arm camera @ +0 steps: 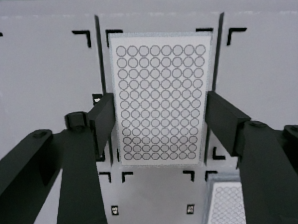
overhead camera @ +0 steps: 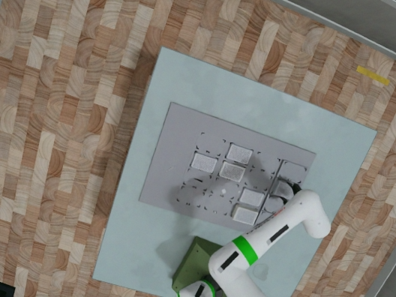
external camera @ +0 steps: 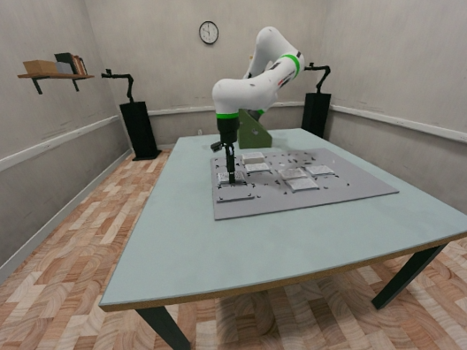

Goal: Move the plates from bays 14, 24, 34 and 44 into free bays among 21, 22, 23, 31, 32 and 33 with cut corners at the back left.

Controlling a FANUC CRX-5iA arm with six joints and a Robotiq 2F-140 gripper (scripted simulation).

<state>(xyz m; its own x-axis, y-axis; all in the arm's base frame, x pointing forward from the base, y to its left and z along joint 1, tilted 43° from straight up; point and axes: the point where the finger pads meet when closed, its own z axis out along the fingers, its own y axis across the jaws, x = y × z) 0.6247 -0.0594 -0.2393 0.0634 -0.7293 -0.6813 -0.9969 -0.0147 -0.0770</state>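
My gripper (arm camera: 159, 105) is shut on the long sides of a sealed 96-well plate (arm camera: 160, 97). The plate lies flat inside its corner pieces in bay 34, on the raised column 4 strip. In the top view the gripper (overhead camera: 286, 187) and this plate (overhead camera: 281, 187) are partly hidden under my arm. In the side view the gripper (external camera: 230, 173) stands upright over the plate. Other sealed plates lie in bay 31 (overhead camera: 204, 162), bay 32 (overhead camera: 232, 171), bay 23 (overhead camera: 251, 197) and bay 42 (overhead camera: 239, 154). Bay 44 (overhead camera: 294, 170) is empty.
The taller deep-well block (overhead camera: 244, 214) stands in bay 13. A small white thing (overhead camera: 223, 191) lies on the deck in bay 22. Bay 33 (overhead camera: 259, 180) is empty. My arm hides bay 14, and bay 24 is empty. A corner of the bay 23 plate (arm camera: 227, 205) shows in the wrist view.
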